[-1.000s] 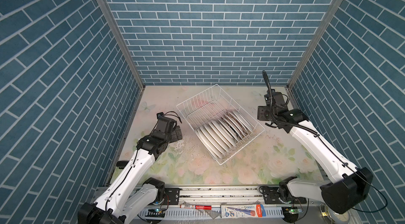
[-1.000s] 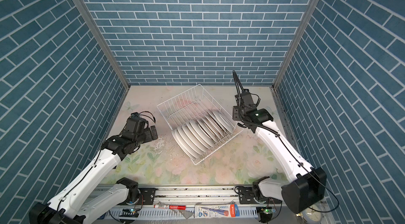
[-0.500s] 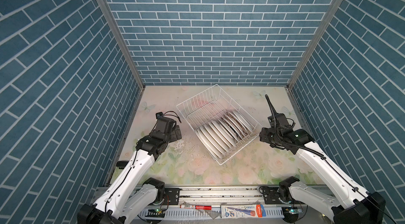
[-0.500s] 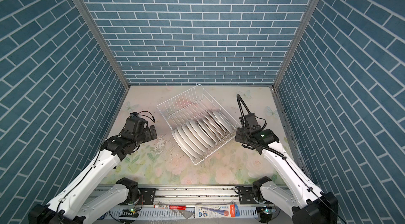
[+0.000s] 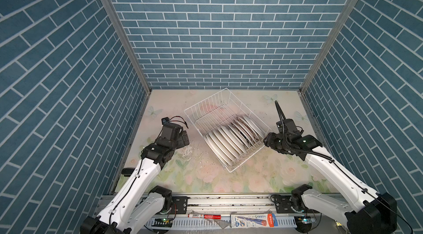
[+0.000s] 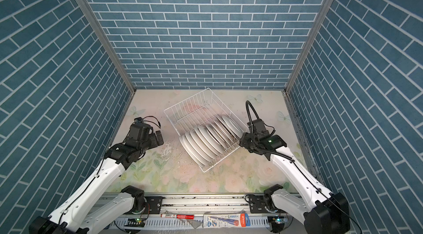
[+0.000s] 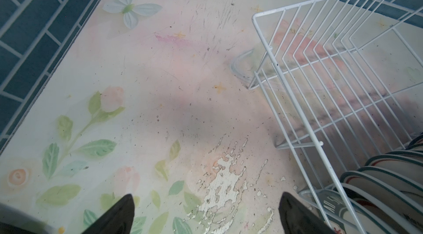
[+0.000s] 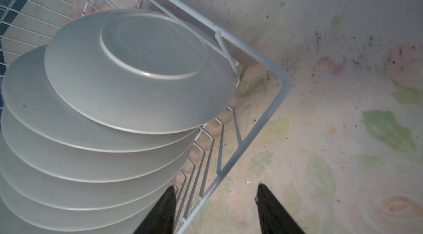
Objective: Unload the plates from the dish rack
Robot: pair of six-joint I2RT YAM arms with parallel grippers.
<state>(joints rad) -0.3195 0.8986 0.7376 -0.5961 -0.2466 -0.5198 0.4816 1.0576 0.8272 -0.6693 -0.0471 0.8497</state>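
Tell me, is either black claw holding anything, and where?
Nothing is held. The left gripper hangs open; the right gripper, also open, straddles a wall of the white wire dish rack beside round white ceramic plates.

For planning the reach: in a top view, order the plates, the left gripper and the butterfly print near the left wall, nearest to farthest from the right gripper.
1. plates, in the dish rack beside the right gripper.
2. left gripper, across the rack.
3. butterfly print, farthest left.
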